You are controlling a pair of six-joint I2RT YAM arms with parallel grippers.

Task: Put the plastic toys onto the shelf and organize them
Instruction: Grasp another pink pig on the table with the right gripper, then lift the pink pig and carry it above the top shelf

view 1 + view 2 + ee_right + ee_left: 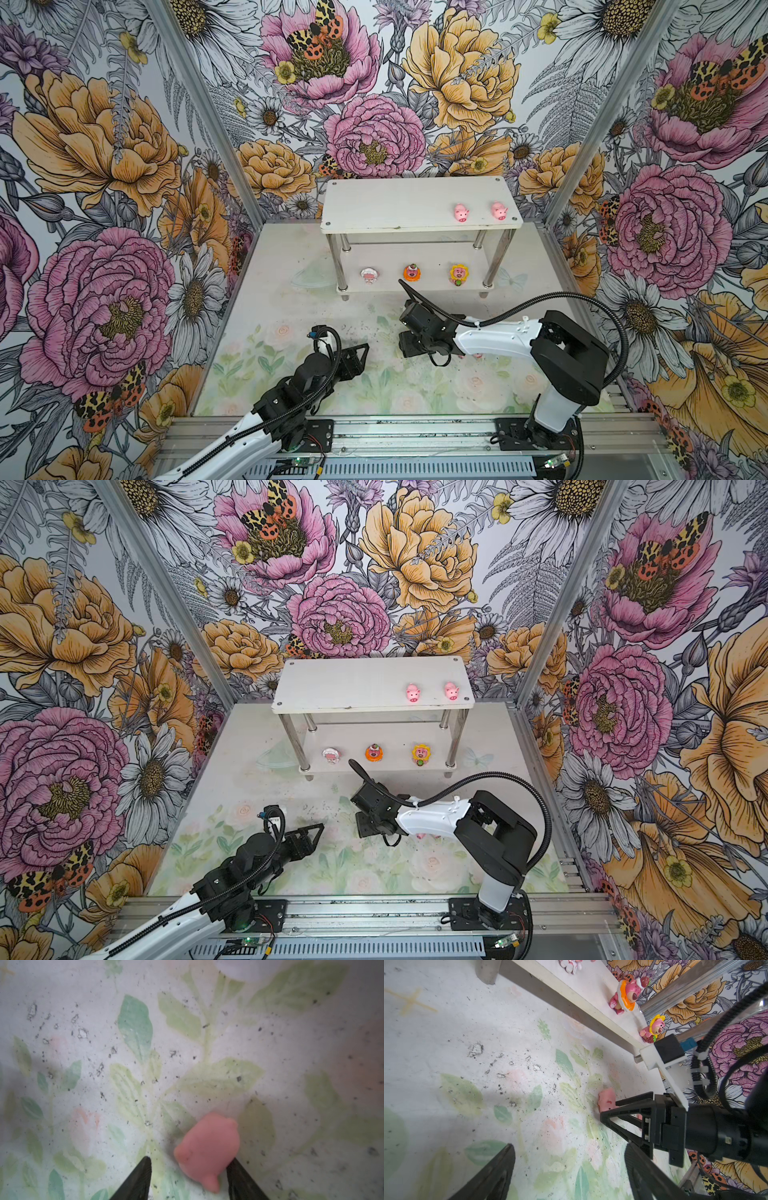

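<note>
Right wrist view: grasp of a pig from the surface. Your right hand (pixel 190 1159) stands released, its two fingers (pixel 135 1182) pointing down at the printed surface (pixel 270 1043), and a pink pig (pixel 207 1147) lies between them. The pig sits off-centre. It touches, or nearly touches, one finger, while a clear gap separates it from the other. Blur hides which way it faces.

Before you clench, shift the hand sideways so that both fingers stand equally apart from the pig. A lopsided closing would likely push the small rounded body across the surface or squeeze it out. Close gently on the widest part of the body, then lift straight up.

In both top views the shelf (pixel 395 199) stands at the back of the surface. Its upper tier carries two pigs (pixel 461 213) near the right end. Its lower tier holds a white-rimmed figure (pixel 368 275), an orange-rimmed figure (pixel 412 272) and a yellow-rimmed figure (pixel 458 274) in a row. Judged from that pattern, this pig belongs on the upper tier, just left of the pair and at like spacing. Approach from above so that you clear the board's front edge.

Your left hand (pixel 569 1148) is released and empty, well apart from the shelf; leave it there.
</note>
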